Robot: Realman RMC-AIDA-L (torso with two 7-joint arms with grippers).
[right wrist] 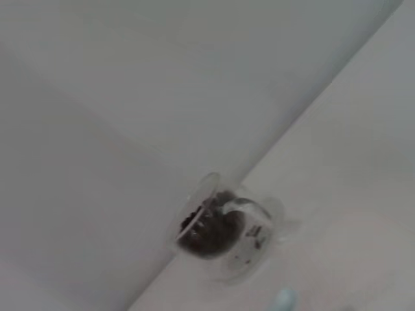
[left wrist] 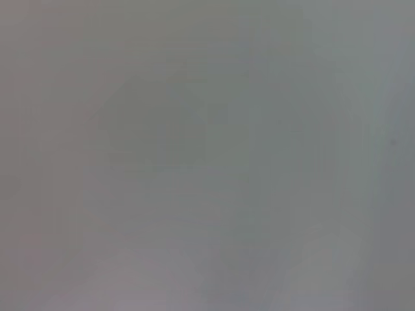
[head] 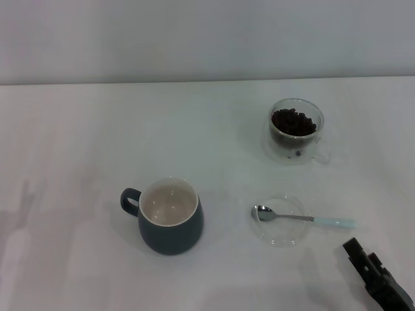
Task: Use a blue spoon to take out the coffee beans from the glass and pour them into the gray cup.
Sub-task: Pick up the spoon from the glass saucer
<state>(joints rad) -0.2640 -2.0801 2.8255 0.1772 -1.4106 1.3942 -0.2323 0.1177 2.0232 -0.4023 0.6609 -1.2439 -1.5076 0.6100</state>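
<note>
The blue spoon [head: 305,218] lies with its metal bowl on a small clear saucer [head: 277,220] and its pale blue handle pointing right. The glass [head: 296,131] stands at the back right, upright, holding the coffee beans [head: 294,122]. The gray cup [head: 168,216] stands left of centre, handle to the left, its white inside bare. My right gripper [head: 376,277] enters at the bottom right corner, below and right of the spoon's handle, apart from it. The right wrist view shows the glass [right wrist: 224,234] with the beans [right wrist: 209,231]. My left gripper is out of view.
The white table [head: 97,142] runs back to a pale wall. The left wrist view shows only a blank grey surface.
</note>
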